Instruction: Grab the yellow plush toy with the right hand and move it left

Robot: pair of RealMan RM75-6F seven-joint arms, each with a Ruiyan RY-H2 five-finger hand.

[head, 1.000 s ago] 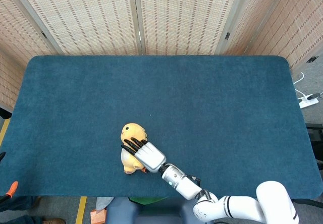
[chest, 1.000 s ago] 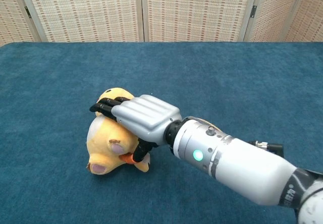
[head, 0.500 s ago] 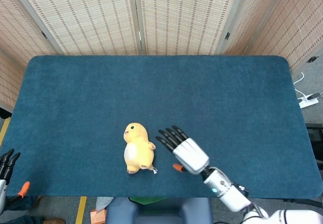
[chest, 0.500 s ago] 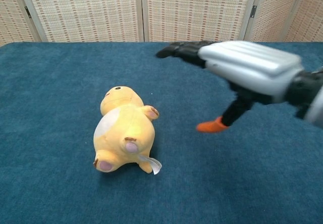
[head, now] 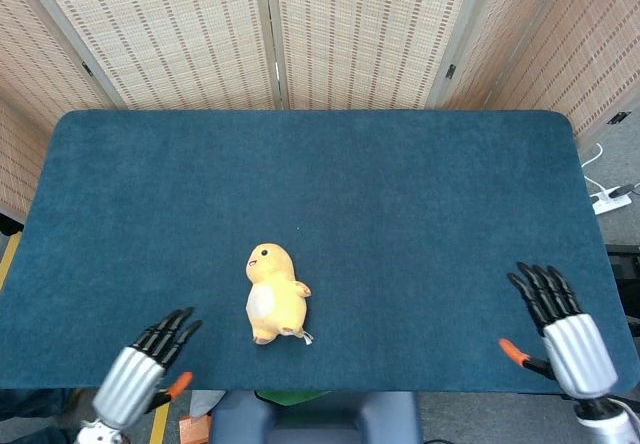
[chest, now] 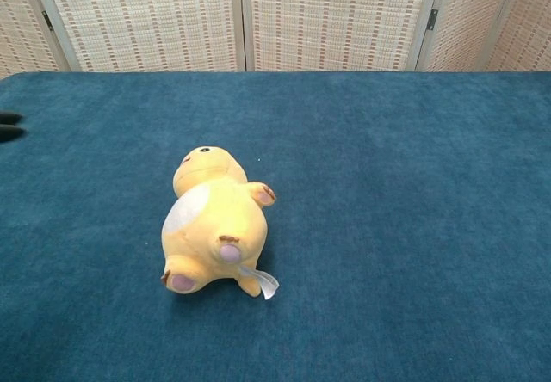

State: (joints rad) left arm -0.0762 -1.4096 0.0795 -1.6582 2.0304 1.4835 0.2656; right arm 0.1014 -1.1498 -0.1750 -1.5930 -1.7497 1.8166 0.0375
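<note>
On the blue felt tabletop [head: 400, 194], the yellow plush toy [head: 274, 293] lies on its back near the front edge, left of the table's middle, head pointing away from the robot and feet toward it; the chest view shows its pale belly [chest: 191, 207] facing up and a white tag [chest: 261, 283] trailing from its near end. The right hand [head: 562, 331] hovers at the front right corner of the table, well apart from the toy, fingers spread and holding nothing. The left hand [head: 143, 368] sits at the front edge to the toy's left, likewise spread and empty; only dark fingertips [chest: 9, 126] of it show at the chest view's left border. Judging from this layout, the toy rests released with the right hand withdrawn, so the move either is complete or calls for a fresh grasp. If a regrasp is intended, the right hand would do well to approach from above the toy's right flank, close around the round body rather than the head or the tag, and lift slightly before carrying it left, since dragging soft plush over felt may roll it. The path leftward ends near the left hand, so clearance there deserves attention.
</note>
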